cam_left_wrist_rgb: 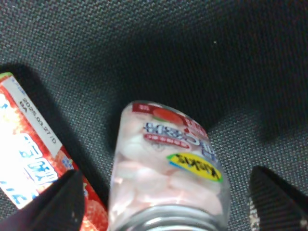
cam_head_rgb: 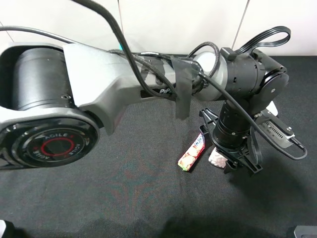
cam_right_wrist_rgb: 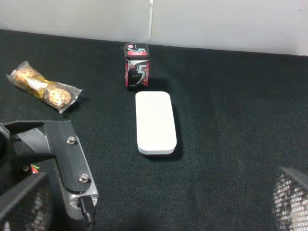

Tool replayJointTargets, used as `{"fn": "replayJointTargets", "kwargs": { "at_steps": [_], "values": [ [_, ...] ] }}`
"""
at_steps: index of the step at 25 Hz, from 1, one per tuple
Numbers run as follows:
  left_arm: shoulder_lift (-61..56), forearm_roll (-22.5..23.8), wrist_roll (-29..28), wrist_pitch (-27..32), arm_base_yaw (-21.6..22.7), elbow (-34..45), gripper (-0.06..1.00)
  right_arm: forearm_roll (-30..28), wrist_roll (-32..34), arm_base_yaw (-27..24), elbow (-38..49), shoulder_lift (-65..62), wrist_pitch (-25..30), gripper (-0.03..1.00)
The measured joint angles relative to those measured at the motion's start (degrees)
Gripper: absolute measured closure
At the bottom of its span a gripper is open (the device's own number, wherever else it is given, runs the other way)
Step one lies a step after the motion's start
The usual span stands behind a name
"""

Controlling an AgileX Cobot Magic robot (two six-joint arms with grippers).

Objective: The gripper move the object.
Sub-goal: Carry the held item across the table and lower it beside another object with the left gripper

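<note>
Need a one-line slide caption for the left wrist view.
Left gripper, jaws open, straddles a clear bottle of pink-white candies on dark cloth; red candy roll alongside.

Item 1: bottle [cam_left_wrist_rgb: 166, 178], small, clear, silver screw cap, printed label, filled with pink-white candies. It is seen standing on the dark desk [cam_left_wrist_rgb: 231, 57].
Item 2: left claw [cam_head_rgb: 241, 167], black, pointed down. Its jaws are spread to either side of the bottle, and no contact is seen.

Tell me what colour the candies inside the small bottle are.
Pale pink and white; left wrist view shows the bottle best.
</note>
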Motion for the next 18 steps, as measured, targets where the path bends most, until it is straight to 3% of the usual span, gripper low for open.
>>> {"fn": "replayJointTargets", "kwargs": {
  "at_steps": [18],
  "values": [
    [0.0, -0.24, 0.0, 3.0, 0.0, -3.4, 0.18, 0.0, 0.0, 0.0, 0.0, 0.0, 0.0, 0.27]
  ]
}}
